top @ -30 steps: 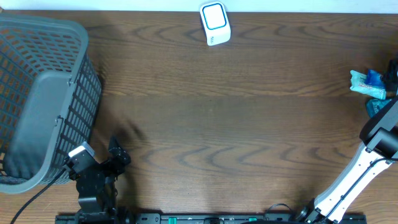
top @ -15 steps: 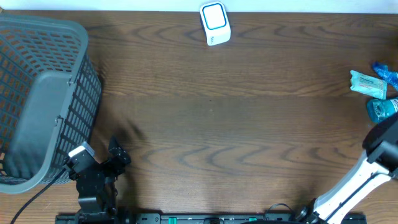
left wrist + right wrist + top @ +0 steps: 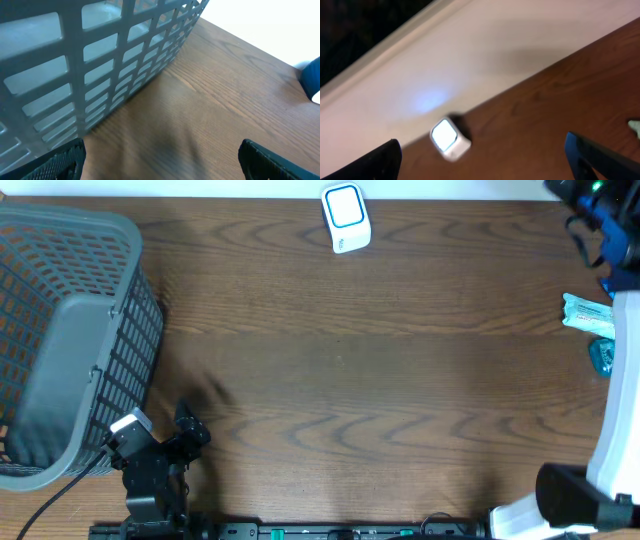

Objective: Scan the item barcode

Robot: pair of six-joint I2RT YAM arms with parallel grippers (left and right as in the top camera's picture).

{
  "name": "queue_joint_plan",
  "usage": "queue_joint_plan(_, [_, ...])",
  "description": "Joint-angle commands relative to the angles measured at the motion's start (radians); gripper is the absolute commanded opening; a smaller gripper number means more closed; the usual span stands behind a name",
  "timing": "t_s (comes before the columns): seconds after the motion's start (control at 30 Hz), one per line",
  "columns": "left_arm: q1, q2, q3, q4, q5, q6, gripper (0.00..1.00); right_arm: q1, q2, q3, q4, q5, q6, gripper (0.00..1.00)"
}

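**On the worktop: both hands open, goods lying at the right edge**

Across the whole overhead view runs the dark brown wood-grain worktop (image 3: 340, 370). At its left end stands a large grey plastic lattice basket (image 3: 60, 340). Its slatted wall fills the upper left of the left wrist view, resting on the boards.

Along the right edge, the white right arm (image 3: 610, 430) rises from the near side to the far right corner. The right hand (image 3: 598, 208) there is dark and partly cut off by the frame. In the right wrist view its fingertips (image 3: 387, 157) sit in the two lower corners, wide apart with nothing between them.

The black left arm (image 3: 150, 470) sits at the near left, just beside the basket. The left hand (image 3: 188, 430) is over bare boards. Its fingertips (image 3: 62, 160) are likewise spread wide and hold nothing.

At the far edge, near the middle, lies a white rounded scanner with a blue-rimmed window (image 3: 346, 218), well apart from both hands.

The pale teal crinkled packet (image 3: 585, 313) lies on the worktop at the right edge, touching no finger. Just nearer, a blue-green object (image 3: 600, 355) is half hidden by the right arm. No barcode can be made out on either.
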Motion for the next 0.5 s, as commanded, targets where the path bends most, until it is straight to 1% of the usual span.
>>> queue_joint_plan(0.0, [0.004,-0.001,0.002,0.001,-0.009,0.017,0.98,0.062,-0.041,0.004,-0.049,0.009,-0.047,0.99])
queue_joint_plan(0.13, [0.004,-0.001,0.002,0.001,-0.009,0.017,0.98,0.11,-0.051,0.004,-0.123,0.009,-0.047,0.99])
queue_joint_plan(0.23, [0.004,-0.001,0.002,0.001,-0.009,0.017,0.98,0.119,-0.05,0.003,-0.173,0.01,-0.047,0.99])
queue_joint_plan(0.3, [0.004,-0.001,0.002,0.001,-0.009,0.017,0.98,0.117,-0.05,0.003,-0.186,0.047,-0.049,0.99])
queue_joint_plan(0.37, [0.004,-0.001,0.002,0.001,-0.009,0.017,0.98,0.113,-0.05,0.003,-0.228,0.073,-0.091,0.99])
queue_joint_plan(0.47, [0.004,-0.001,0.002,0.001,-0.009,0.017,0.98,0.116,-0.052,-0.01,-0.228,0.081,-0.195,0.99])
